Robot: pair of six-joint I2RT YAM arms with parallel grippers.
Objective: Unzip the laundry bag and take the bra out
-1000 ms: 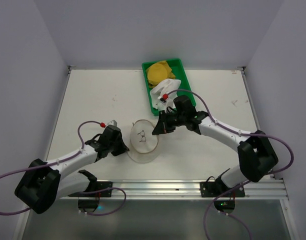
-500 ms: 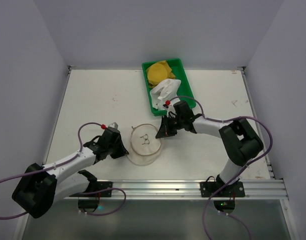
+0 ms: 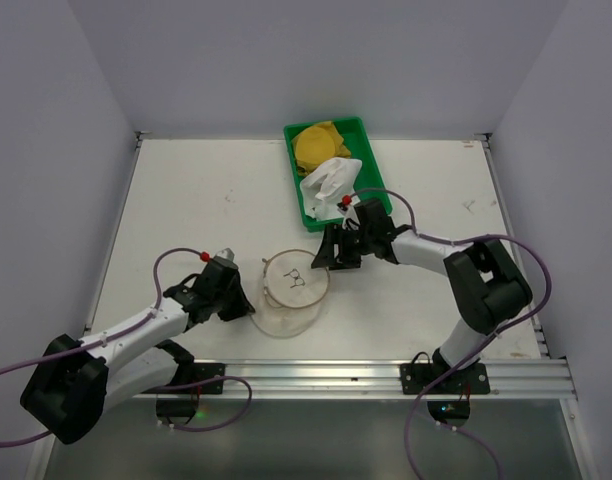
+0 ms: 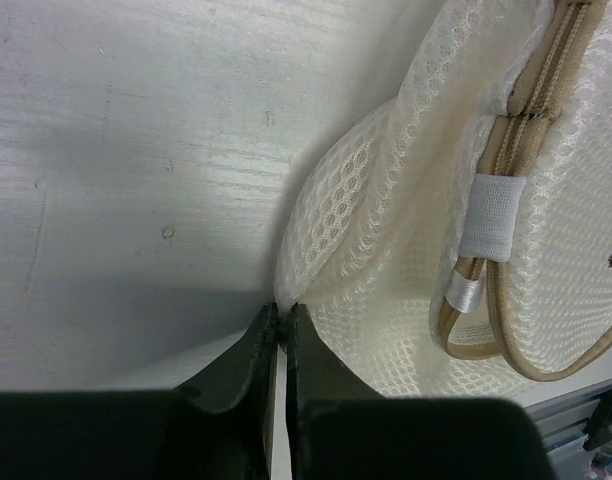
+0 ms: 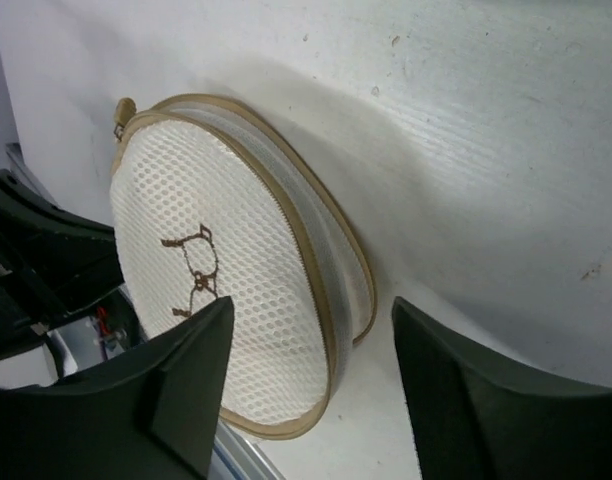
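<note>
White mesh bag [image 3: 286,305] on the table [image 3: 186,200], near its front edge and between the two grippers. We see its round lid [image 3: 294,278], rimmed in tan, facing upward; the right wrist view shows the lid's dark emblem [image 5: 194,270] and a tan zip [image 5: 286,220] running along the rim.

Left gripper [image 4: 281,330]: jaws pressed together on a fold of mesh at the bag's lower left side, low against the table.

Right gripper [image 5: 311,310]: fingers [image 5: 186,390] spread wide apart, holding nothing, just beside the lid's right rim. We cannot tell whether they touch it.

Green tray [image 3: 361,135] at the table's far edge, a small gap behind the bag, holding a yellow cloth [image 3: 316,145] and a white cloth [image 3: 328,180]. The right arm's wrist lies just in front of the tray.
</note>
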